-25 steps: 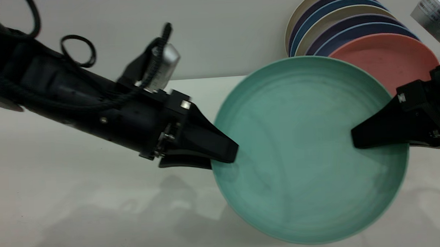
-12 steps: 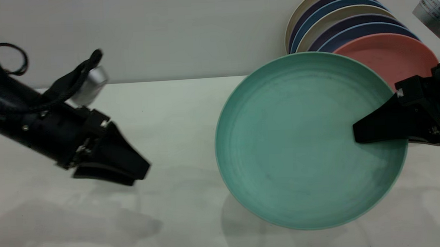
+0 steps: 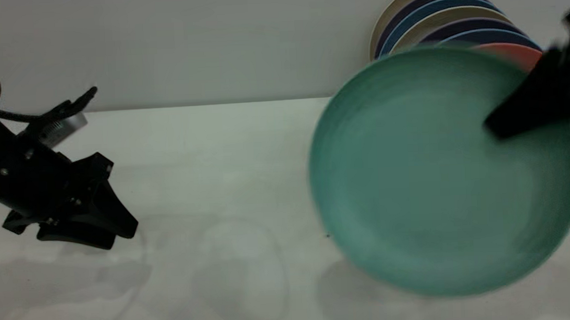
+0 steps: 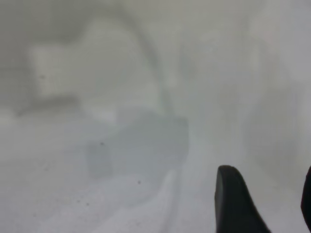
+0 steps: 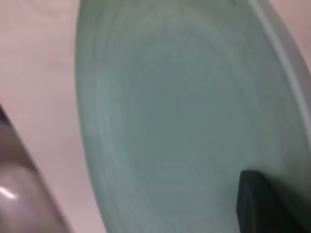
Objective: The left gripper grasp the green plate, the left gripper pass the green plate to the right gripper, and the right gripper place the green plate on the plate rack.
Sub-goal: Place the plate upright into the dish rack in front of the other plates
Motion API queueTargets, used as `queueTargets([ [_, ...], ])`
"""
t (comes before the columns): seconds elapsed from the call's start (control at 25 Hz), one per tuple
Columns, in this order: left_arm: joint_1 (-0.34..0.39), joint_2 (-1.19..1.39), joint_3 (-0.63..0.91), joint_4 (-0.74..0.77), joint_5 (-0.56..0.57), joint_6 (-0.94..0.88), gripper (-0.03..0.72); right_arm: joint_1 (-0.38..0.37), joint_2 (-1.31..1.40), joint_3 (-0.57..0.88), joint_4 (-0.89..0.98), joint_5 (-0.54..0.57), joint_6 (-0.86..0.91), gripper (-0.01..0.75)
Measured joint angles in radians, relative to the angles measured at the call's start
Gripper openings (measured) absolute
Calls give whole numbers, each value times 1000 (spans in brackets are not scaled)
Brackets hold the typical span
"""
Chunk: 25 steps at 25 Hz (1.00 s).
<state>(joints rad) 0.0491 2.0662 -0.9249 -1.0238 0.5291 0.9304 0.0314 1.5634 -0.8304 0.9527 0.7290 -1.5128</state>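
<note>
With the handover done, the right gripper [image 3: 497,129] pinches the green plate [image 3: 439,172] at right of frame above the tabletop [image 3: 218,182], the left gripper [image 3: 120,234] spread empty at lower left; next, lowering it among the racked plates [image 3: 433,19].

Two grippers show: the left gripper [image 3: 120,234] near the table's left edge and the right gripper [image 3: 497,124] at the right edge. One green plate [image 3: 425,182] is there. Behind it at the far right corner stand seven more plates [image 3: 433,23], among them one salmon-pink plate [image 3: 521,51].
</note>
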Motion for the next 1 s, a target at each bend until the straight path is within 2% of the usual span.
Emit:
queueTargets([
  [0.12,0,0,0,0,-5,-7,374,0,-41,-136,-243,50,13,86],
  [0.28,0,0,0,0,-6,-7,374,0,-45,-293,-464,121,14,86],
  [0.52,0,0,0,0,-8,-8,374,0,-26,-379,-569,131,-64,86],
  [0.64,0,0,0,0,-9,-8,374,0,8,-389,-575,94,-87,86],
  [0.88,0,0,0,0,-9,-9,374,0,61,-390,-579,-82,-110,86],
  [1.0,0,0,0,0,-9,-9,374,0,61,-391,-584,-111,-120,86],
])
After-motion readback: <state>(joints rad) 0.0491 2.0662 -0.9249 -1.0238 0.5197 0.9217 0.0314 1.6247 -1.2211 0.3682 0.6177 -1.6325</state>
